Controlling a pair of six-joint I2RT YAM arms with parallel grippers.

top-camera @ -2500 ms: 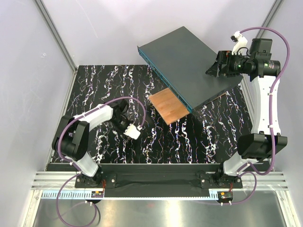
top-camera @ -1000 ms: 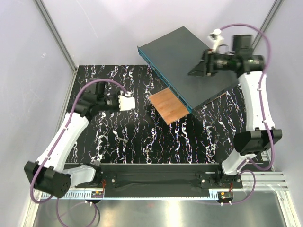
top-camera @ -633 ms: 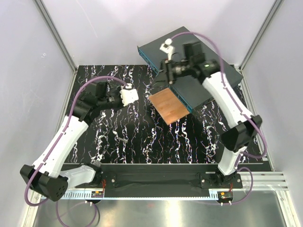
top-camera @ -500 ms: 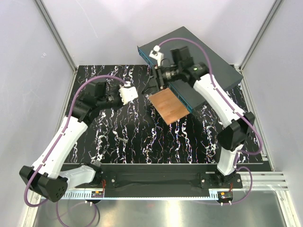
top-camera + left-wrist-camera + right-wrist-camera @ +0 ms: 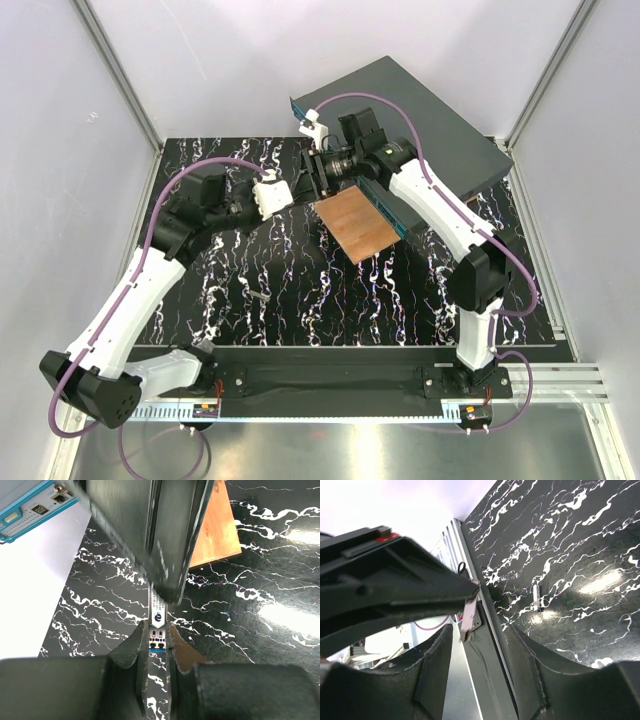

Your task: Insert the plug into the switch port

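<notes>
1. teal, the narrow face (image 5: 30,505) of the dark-grey switch box (image 5: 440,110) sits ahead and to the left of the left pincer (image 5: 157,629) in its wrist view; a switch port (image 5: 60,498) shows there, well apart from the pincer's tips.
2. the left pincer is clamped on the slim plug (image 5: 157,612), which sticks out forward from between its fingers.
3. the right pincer (image 5: 480,630) meets it tip to tip, jaws spread, with the plug's far end between them; contact cannot be told.
4. the copper plate (image 5: 352,222) lies on the marbled table (image 5: 320,300), ahead and right of the left pincer.
</notes>
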